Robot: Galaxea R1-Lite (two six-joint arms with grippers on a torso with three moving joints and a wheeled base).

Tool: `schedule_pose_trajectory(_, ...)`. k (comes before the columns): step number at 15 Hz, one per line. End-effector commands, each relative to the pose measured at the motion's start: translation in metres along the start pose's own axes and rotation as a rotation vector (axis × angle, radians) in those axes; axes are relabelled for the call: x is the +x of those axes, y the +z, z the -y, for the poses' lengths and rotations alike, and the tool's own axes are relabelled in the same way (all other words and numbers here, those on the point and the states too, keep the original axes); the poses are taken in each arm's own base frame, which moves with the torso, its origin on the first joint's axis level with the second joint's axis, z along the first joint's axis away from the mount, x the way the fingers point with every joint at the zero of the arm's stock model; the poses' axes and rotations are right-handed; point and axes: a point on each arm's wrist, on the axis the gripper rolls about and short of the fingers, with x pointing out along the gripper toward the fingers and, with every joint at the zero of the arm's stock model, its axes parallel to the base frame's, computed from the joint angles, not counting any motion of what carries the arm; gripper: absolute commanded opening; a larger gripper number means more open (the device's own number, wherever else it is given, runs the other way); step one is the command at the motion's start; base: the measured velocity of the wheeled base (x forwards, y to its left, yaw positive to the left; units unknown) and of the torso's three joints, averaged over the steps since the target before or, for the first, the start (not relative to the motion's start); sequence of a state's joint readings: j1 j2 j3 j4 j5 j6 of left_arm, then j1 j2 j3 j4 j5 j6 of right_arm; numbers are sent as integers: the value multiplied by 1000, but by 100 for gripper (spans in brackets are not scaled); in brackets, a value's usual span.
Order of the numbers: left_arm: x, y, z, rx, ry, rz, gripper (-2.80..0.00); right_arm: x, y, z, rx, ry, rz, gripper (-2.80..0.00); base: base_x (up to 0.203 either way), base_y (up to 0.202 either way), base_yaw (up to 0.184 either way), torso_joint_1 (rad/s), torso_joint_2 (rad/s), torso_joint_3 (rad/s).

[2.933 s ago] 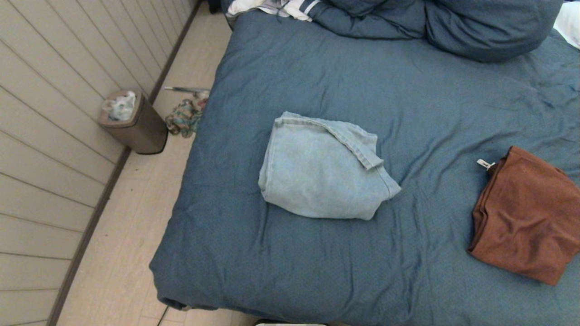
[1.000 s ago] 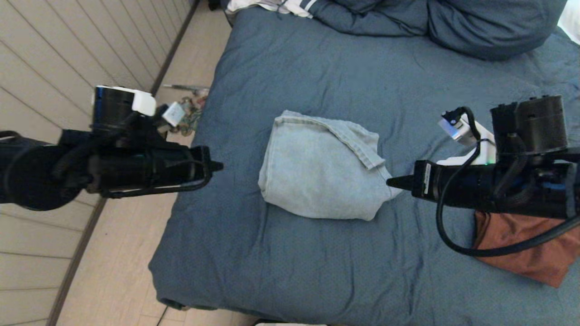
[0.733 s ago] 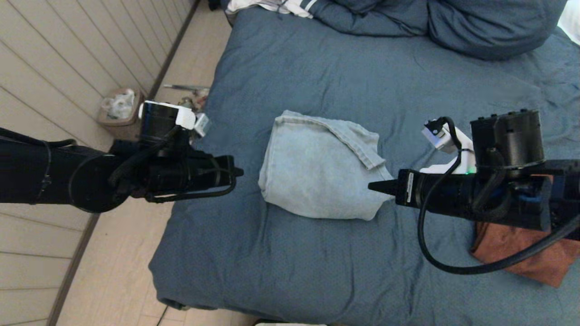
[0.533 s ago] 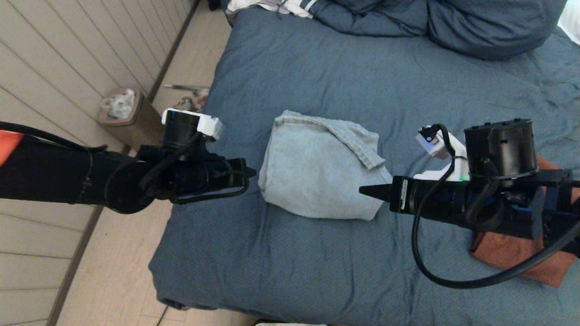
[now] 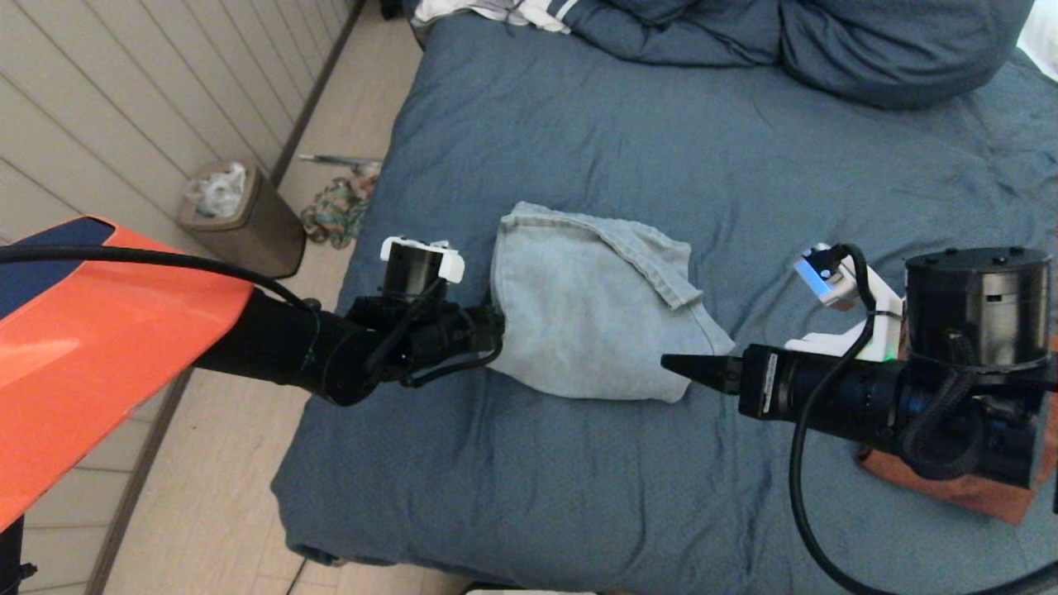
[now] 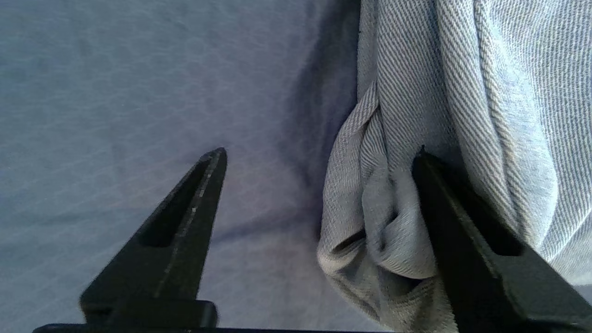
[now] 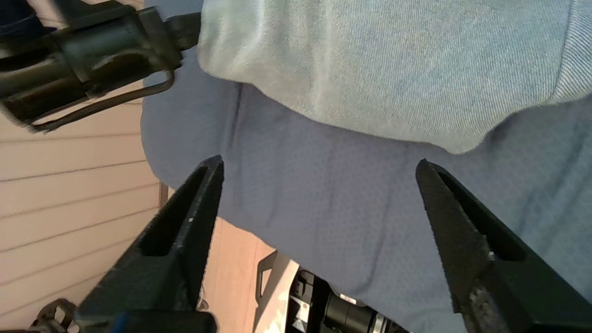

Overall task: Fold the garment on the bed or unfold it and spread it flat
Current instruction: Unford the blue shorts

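In the middle of the large bed covered in wrinkled slate-blue fabric (image 5: 579, 107) lies a folded garment of pale blue denim (image 5: 591, 306), a thick seamed band running diagonally across its upper right part. The left gripper (image 5: 494, 330) reaches in from the left side of the bed and sits right at the garment's left edge. In the left wrist view its jaws stand spread wide: one black finger (image 6: 185, 222) hovers over bare bedding, while the other finger (image 6: 462, 231) presses against a bunched denim fold at the edge of the garment (image 6: 439, 92), so the rolled edge lies between the two fingers without being pinched.

The right gripper (image 5: 686, 368) comes in from the right side, its pointed tip close to the garment's lower right corner. The right wrist view shows its jaws spread too, with both fingers (image 7: 185, 217) over blue bedding (image 7: 323, 194) just short of the denim's rounded lower edge (image 7: 370, 69); nothing is held. The left arm's black body shows in the far corner of that view.

Behind the right arm, a folded rust-brown cloth (image 5: 950, 487) lies near the bed's right side, mostly hidden by the arm. Rumpled blue bedding (image 5: 826, 41) is heaped at the far end. On the pale floor beside the bed stand a brown waste bin (image 5: 248, 219) holding crumpled white rubbish and a small multicoloured bundle (image 5: 335, 211).
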State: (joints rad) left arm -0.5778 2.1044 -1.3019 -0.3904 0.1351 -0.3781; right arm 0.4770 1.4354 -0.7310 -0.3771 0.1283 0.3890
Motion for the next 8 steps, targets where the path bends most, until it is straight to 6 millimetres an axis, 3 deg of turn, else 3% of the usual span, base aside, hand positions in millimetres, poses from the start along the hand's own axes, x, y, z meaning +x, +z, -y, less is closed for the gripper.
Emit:
schedule_pose_trajectory(1,5,0,3,-4,-5,4,0,-11,1,-3,-4,15,23,0,0,0,0,0,0,0)
schedule_pose_trajectory(8,-3,-4,16,-31,-34,-11,0,4,-6,12,8,-44,-24,0,0,0,0,0,0,0)
